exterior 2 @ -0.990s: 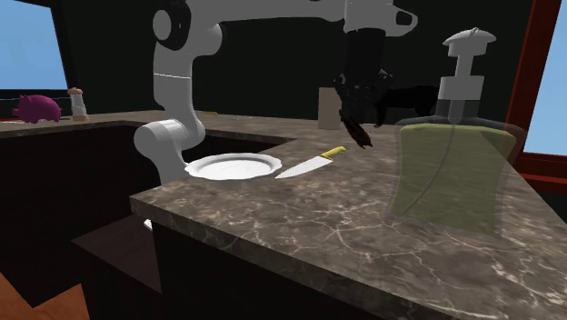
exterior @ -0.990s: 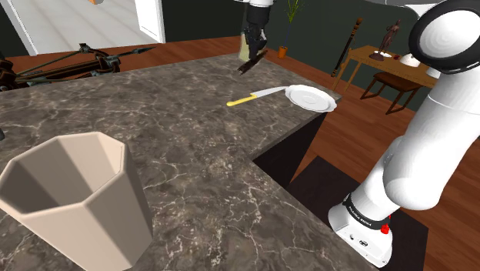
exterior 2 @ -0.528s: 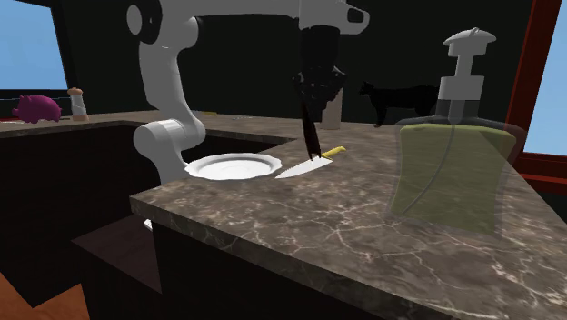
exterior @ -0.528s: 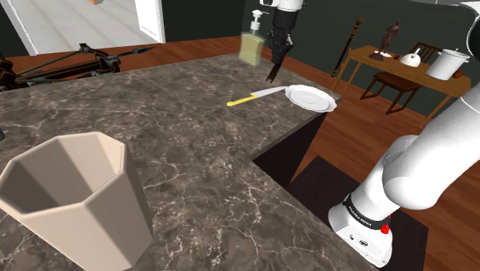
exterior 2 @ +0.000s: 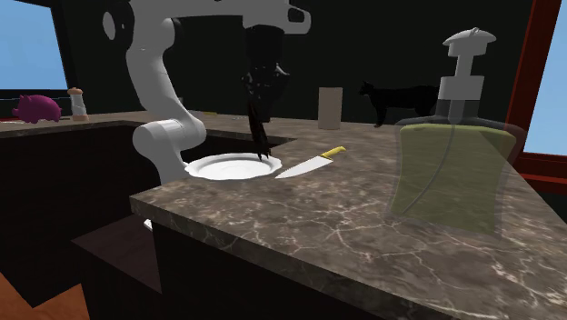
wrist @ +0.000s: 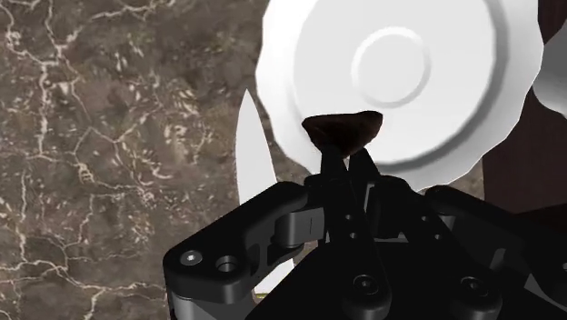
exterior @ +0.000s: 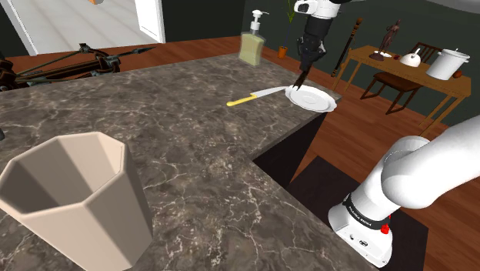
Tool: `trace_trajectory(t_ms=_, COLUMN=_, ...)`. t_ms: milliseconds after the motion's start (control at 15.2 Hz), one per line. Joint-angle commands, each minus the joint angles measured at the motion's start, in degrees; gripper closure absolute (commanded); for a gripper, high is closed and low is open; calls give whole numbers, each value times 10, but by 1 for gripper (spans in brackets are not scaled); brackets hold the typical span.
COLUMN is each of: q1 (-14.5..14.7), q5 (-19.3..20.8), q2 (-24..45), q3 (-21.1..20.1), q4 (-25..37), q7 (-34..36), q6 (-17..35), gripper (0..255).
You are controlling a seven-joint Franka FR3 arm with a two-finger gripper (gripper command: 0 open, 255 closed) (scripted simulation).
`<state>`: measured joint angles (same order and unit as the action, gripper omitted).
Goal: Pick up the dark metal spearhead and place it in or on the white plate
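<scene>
My black gripper (exterior: 305, 61) is shut on the dark spearhead (exterior: 300, 77), which hangs point down from the fingers. It hovers just above the white scalloped plate (exterior: 315, 100) near the counter's corner, over the rim that faces the knife. In the second exterior view the spearhead (exterior 2: 260, 138) dangles from the gripper (exterior 2: 262, 111) with its tip close over the plate (exterior 2: 223, 167). In the wrist view the spearhead (wrist: 341, 130) appears end-on between the fingers (wrist: 365, 175), with the plate (wrist: 409, 64) right beyond it.
A yellow-handled knife (exterior: 254, 96) lies on the dark marbled counter (exterior: 169, 138) beside the plate. A soap dispenser (exterior: 251, 42) stands at the far edge, and a beige faceted cup (exterior: 73, 196) stands near the camera. The counter drops off just past the plate.
The arm has swung with the spearhead from over the counter past the knife to above the plate. The spearhead turned from slanted to hanging straight down.
</scene>
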<state>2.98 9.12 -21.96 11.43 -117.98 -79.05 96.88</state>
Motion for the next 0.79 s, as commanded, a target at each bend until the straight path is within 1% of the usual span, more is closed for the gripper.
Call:
trace_trajectory(t_ms=0, q1=-7, q5=8, q2=-32, q3=7, q4=-22, q7=-13, q6=-9, gripper=255)
trace_trajectory(t_ms=198, q1=-22, q5=25, q2=-84, q3=21, q4=-59, q7=-35, q6=-19, gripper=255)
trace_trajectory(t_ms=726, q1=-24, q5=30, q2=-90, q3=26, q4=-125, q7=-29, q6=40, gripper=255)
